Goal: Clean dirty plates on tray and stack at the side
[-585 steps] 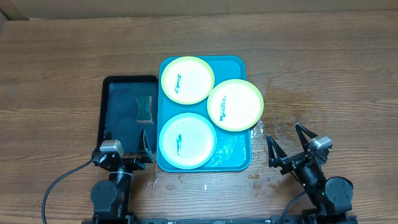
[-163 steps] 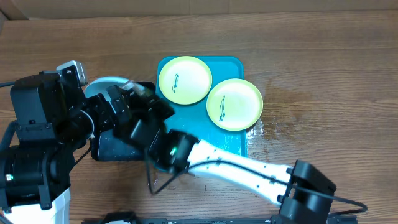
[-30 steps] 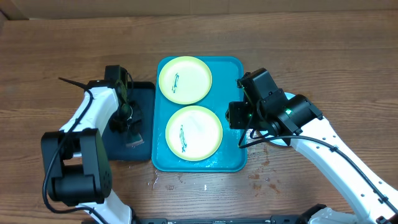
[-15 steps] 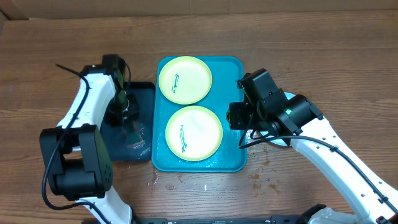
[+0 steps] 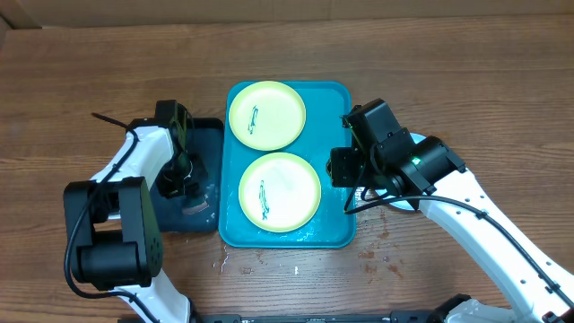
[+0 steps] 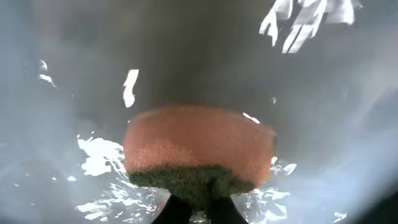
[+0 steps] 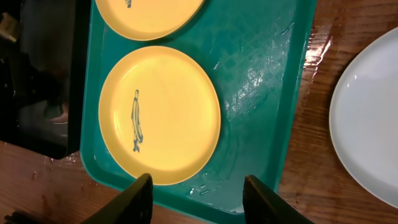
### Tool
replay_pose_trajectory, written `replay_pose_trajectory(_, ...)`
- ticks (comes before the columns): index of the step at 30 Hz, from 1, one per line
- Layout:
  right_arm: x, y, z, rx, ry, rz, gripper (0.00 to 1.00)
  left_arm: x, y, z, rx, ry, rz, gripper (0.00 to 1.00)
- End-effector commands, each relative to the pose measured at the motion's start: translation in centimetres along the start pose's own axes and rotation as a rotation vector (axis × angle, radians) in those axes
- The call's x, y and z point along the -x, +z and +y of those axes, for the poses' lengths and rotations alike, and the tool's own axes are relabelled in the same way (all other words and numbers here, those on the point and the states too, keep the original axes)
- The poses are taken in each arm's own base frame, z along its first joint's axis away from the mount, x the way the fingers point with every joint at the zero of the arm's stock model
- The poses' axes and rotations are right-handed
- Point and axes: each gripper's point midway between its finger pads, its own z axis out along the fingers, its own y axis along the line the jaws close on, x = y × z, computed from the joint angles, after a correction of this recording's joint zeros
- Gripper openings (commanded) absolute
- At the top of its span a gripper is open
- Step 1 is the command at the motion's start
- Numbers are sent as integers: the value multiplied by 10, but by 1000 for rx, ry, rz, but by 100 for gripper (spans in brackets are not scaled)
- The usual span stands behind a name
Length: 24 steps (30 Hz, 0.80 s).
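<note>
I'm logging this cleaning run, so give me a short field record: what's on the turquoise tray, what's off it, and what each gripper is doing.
on tray: far plate and near plate, both yellow-green, each with a dark smear
off tray: pale plate beside its right edge, partly in view
left gripper: shut on the sponge, in the wet black tray
right gripper: open, empty, above the tray's right edge

Left pincer [image 6: 199,211] clamps a sponge [image 6: 199,149]; right pincer [image 7: 202,199] half open.
</note>
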Motion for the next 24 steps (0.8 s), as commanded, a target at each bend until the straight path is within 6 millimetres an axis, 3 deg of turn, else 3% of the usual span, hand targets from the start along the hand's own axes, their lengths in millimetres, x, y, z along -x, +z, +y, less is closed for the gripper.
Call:
replay_pose_trajectory(1,5,-3,0,-2,-6,-19,48,-3,-2,4,12,13,27,4)
replay_pose_trajectory(7,12,-3,-6,-41,27,-55,36,23,-59,-1,1,46,-11,4)
replay_pose_trajectory(11,18,-1,-21,-118,134,-97,36,35,-86,0,12,55,-45,4)
replay_pose_trajectory(15,15,10,-24,-129,177,-73,36,37,-76,0,20,56,-60,4)
replay_pose_trajectory(24,1,56,-30,-160,201,51,36,16,-8,5,37,63,-44,4)
